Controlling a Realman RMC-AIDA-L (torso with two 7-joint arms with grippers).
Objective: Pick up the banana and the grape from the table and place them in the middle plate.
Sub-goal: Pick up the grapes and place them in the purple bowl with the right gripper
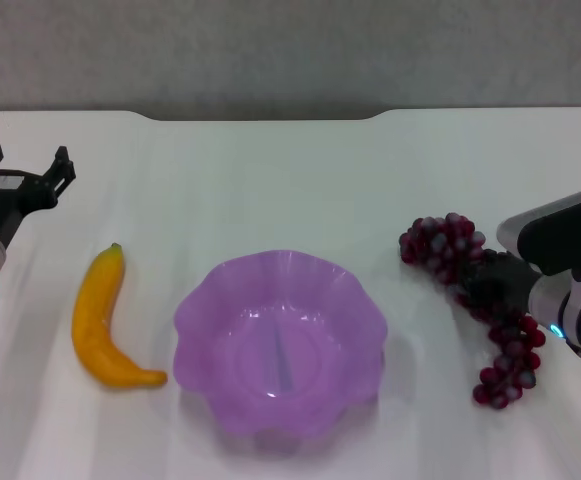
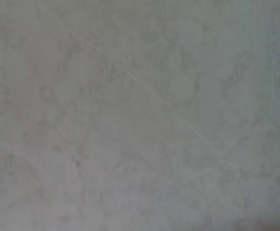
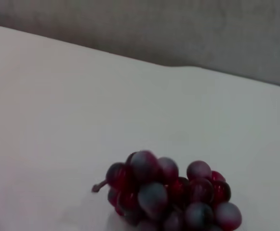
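Banana: lengthwise toward the wall, stem far.
Grapes: diagonal; right gripper over middle, jaws hidden.
Plate: between both.
Left gripper: jaws apart, above desk.

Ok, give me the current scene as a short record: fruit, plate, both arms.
banana: curved orange-yellow banana lying on the white table, to the robot's left of the plate
grape: long bunch of dark red-purple grapes on the table, right of the plate
plate: translucent light-purple scalloped plate, holds no fruit
left gripper: far left, fingers open, behind the banana
right gripper: at the bunch's middle, grip unclear
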